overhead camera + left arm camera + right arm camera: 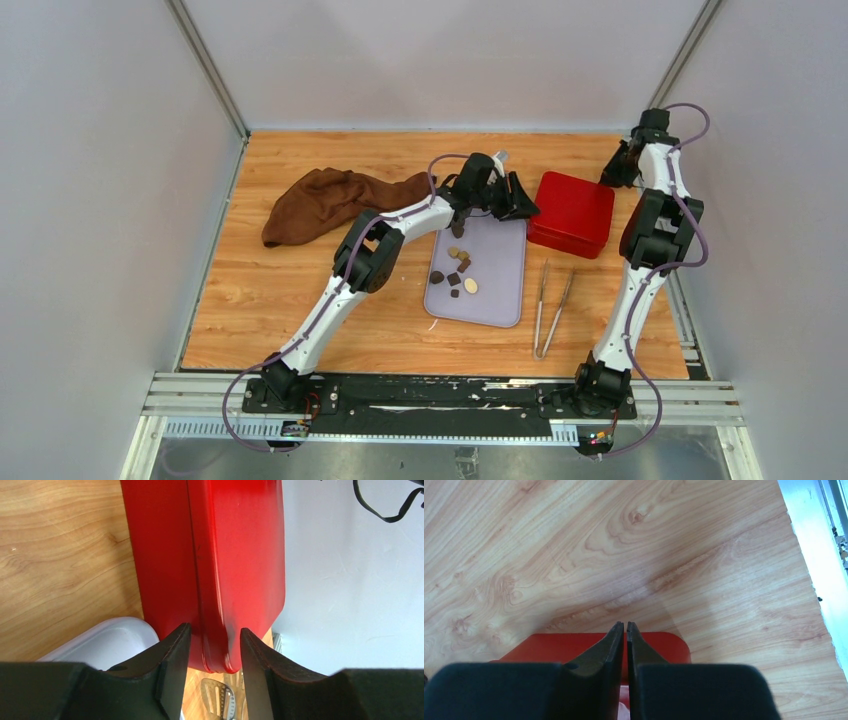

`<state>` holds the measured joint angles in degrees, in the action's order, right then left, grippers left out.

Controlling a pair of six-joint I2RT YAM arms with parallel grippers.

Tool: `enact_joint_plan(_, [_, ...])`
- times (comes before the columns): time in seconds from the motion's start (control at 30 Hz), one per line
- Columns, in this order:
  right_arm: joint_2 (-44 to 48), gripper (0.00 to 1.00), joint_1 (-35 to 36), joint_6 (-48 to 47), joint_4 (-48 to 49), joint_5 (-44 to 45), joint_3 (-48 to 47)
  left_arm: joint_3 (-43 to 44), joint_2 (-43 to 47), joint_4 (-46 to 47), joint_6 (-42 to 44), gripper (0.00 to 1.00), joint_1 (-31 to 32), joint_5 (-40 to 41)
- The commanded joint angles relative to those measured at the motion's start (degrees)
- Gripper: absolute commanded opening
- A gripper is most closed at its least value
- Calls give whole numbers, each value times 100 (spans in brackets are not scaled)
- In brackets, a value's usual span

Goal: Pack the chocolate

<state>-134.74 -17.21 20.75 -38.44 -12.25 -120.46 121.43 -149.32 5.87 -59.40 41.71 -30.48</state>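
Nearest the camera in the overhead view, a metal rail runs along the edge of the wood table. Just beyond it, right of centre, metal tongs lie flat on the wood, tips pointing away. Left of them, w/ a small gap, is a lavender tray. The chocolate sits on the tray's left half: a loose cluster of small dark, tan & cream pieces, plus one dark piece further back, by the left arm. The left claw hangs over the tray's far right corner, aimed at a closed red tin just beside the tray. In the wrist view its fingers are spread apart. The tin's near edge shows btwn them; can't tell if they touch it. The right claw is past the tin's far right corner, above bare wood. Its wrist view shows fingers pressed almost together, only a hairline slit, empty. Far left, a crumpled brown cloth lies on the table.
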Motion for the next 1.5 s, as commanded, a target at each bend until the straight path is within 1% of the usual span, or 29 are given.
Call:
enact_joint_plan(0.0, [314,10,69,-93,-119,-12,183,-26,334,-7,117,43,48,-131])
enact_joint_plan(0.07, [331,8,64,-102,-115,-15,222,-46,355,-11,122,37,47,-148])
enact_joint_plan(0.2, [380,5,69,-74,-107,-36,262,-102,392,-7,134,37,56,-178])
enact_joint_plan(0.3, [437,0,68,-72,-102,-43,342,-156,427,-7,139,37,56,-196])
enact_joint_plan(0.63, [538,0,62,-98,-95,-10,627,-334,612,-202,352,38,57,-352])
enact_joint_plan(0.73, [598,0,60,-59,-93,52,638,-360,647,-351,480,35,65,-387])
enact_joint_plan(0.8, [618,0,59,-47,-94,43,618,-380,663,-428,523,31,65,-409])
enact_joint_plan(1.03, [715,0,46,-55,-128,74,611,-309,746,-557,641,31,74,-459])
enact_joint_plan(1.1, [721,0,16,-71,-165,124,599,-234,761,-818,735,32,74,-467])
enact_joint_plan(1.23, [703,0,-70,-69,-268,205,581,-304,933,-1040,903,42,74,-429])
enact_joint_plan(1.33, [589,0,-83,-116,-352,100,446,-429,1119,-1197,1102,47,74,-248])
enact_joint_plan(1.47, [482,0,-57,-132,-332,-136,340,-495,1291,-1500,1317,48,86,-156])
